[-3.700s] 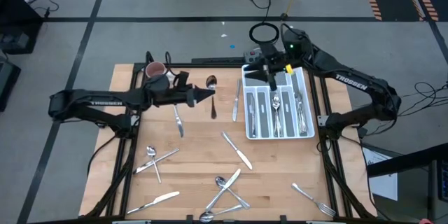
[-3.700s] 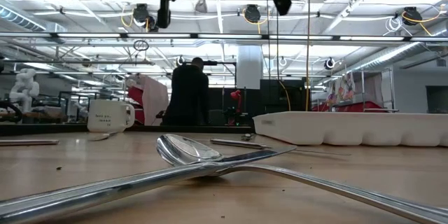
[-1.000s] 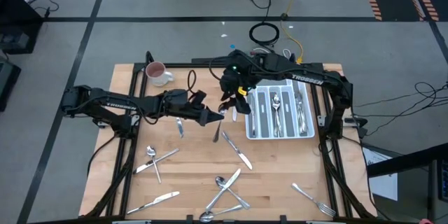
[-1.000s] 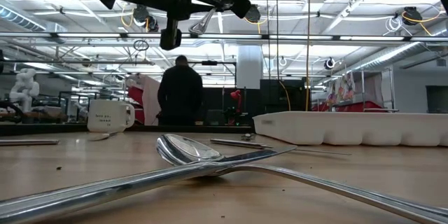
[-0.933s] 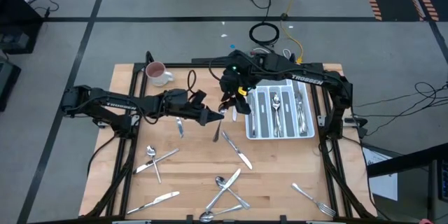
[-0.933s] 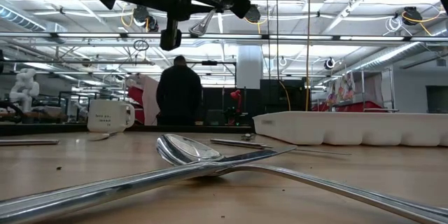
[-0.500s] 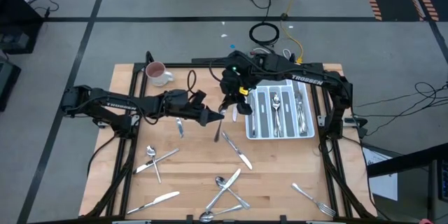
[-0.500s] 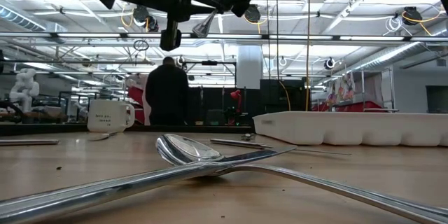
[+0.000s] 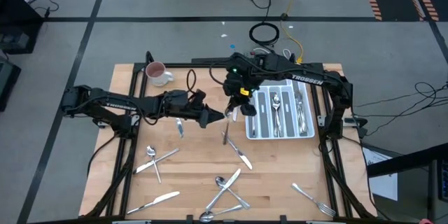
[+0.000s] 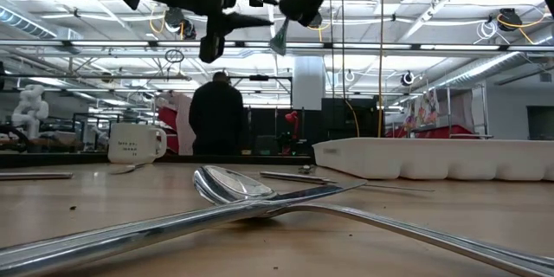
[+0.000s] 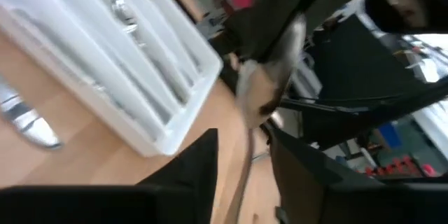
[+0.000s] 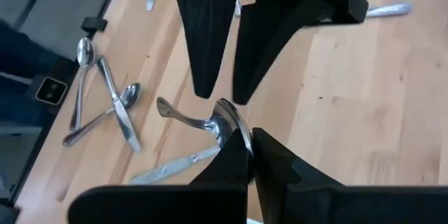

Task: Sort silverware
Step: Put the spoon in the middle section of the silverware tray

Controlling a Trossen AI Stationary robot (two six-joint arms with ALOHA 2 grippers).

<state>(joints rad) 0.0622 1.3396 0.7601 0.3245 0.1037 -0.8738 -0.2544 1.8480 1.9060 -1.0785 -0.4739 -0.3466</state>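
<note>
Above the middle of the table (image 9: 126, 77), the right gripper (image 9: 234, 108) has its fingers pinched on the bowl end of a spoon (image 12: 203, 122), held in the air with its handle hanging down. The left gripper (image 9: 213, 115) is just beside it, fingers spread with the handle between them. The white tray (image 9: 308, 131) lies on the right, partly filled. More cutlery (image 9: 227, 189) is scattered on the near side.
</note>
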